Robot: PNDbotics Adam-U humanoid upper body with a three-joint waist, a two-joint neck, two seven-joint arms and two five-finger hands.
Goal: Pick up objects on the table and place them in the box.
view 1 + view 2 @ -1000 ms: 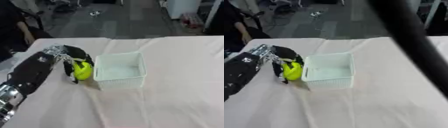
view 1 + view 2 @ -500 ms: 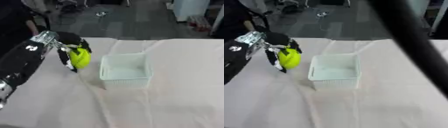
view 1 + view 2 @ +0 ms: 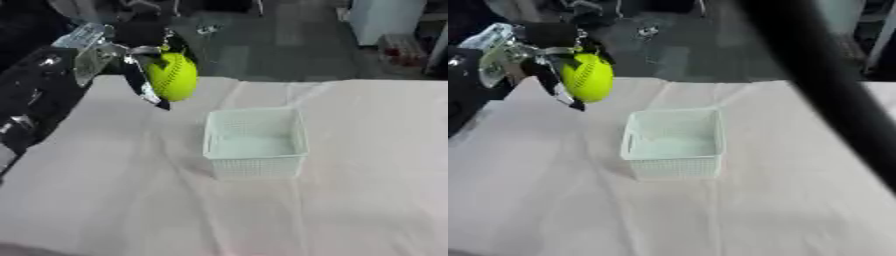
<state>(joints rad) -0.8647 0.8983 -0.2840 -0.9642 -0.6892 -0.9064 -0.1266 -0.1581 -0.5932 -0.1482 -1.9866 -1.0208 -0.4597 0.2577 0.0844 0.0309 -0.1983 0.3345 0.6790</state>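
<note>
My left hand (image 3: 122,52) is raised above the table's far left, its fingers curled round a yellow-green ball (image 3: 172,76). The ball hangs in the air, up and to the left of the white mesh box (image 3: 255,143). That box stands in the middle of the cream tablecloth and looks empty inside. My right hand shows in neither eye view; only a dark blurred bar (image 3: 824,85) crosses the right eye view diagonally.
The table (image 3: 350,200) is covered with a cream cloth, wrinkled near the box. Beyond its far edge lies a dark floor with chair legs and a white cabinet (image 3: 381,20) at the back right.
My left hand has lifted the ball off the table, carrying it higher. The whole picture has shifted, so the camera has also moved.
</note>
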